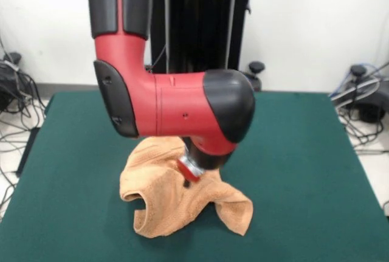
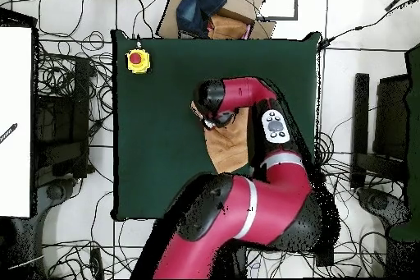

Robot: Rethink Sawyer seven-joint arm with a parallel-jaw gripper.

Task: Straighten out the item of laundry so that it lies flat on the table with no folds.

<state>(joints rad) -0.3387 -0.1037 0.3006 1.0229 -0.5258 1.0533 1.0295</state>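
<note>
Peach towel (image 1: 176,198) is tented off the green counter (image 1: 304,171) under your pincer (image 1: 188,182); next, drag outward to unfold

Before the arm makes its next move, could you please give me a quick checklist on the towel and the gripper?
1. Towel flat: not ok, bunched and raised in folds.
2. Towel fully on the table: ok.
3. Gripper over the towel: ok, right at the cloth.
4. Gripper open or shut: cannot tell, the wrist hides it.
5. Yellow box with red button apart from the towel: ok, near a table corner.
</note>
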